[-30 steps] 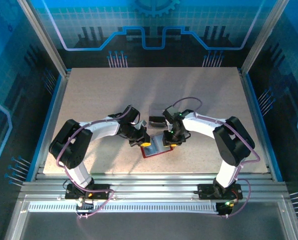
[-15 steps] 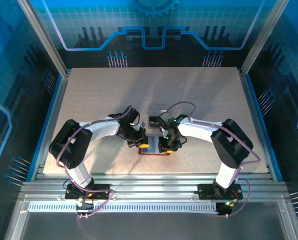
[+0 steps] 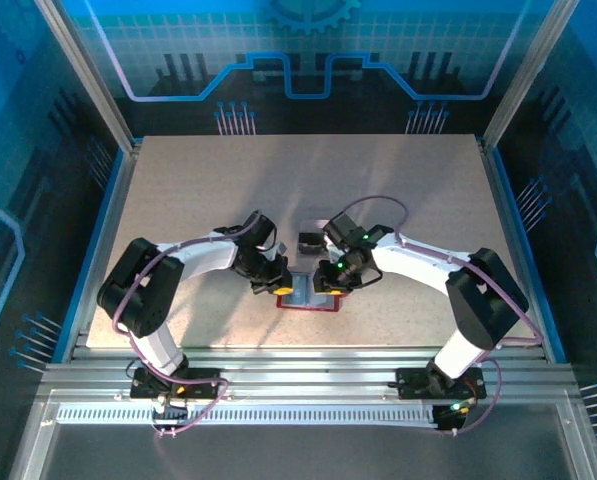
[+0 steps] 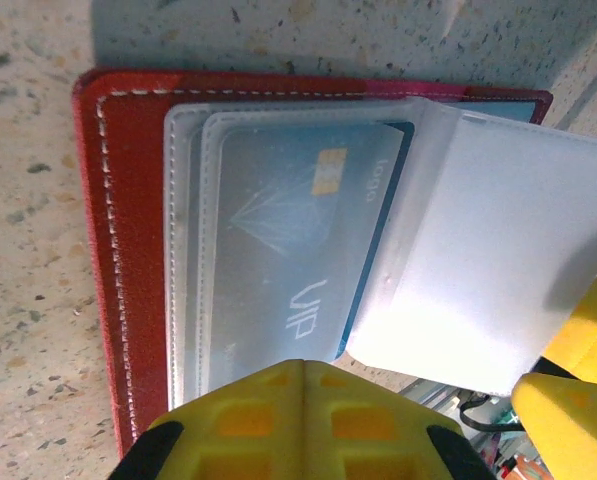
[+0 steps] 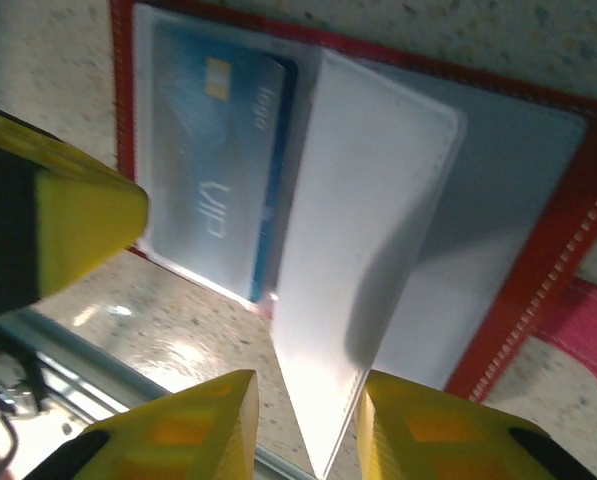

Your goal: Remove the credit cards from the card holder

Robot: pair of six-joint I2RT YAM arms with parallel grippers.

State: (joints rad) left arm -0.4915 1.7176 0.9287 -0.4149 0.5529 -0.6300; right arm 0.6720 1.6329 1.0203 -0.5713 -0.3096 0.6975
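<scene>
on the table the holder lies open, blue card sleeved. left gripper closed tight over its edge; right gripper narrow, astride a clear flap. risk: you pinch plastic, dragging the holder.

Blue card: lettering hazed by frosted sleeve, lower corner behind left claw.
Card holder: pink tab cut by frame edge.
</scene>
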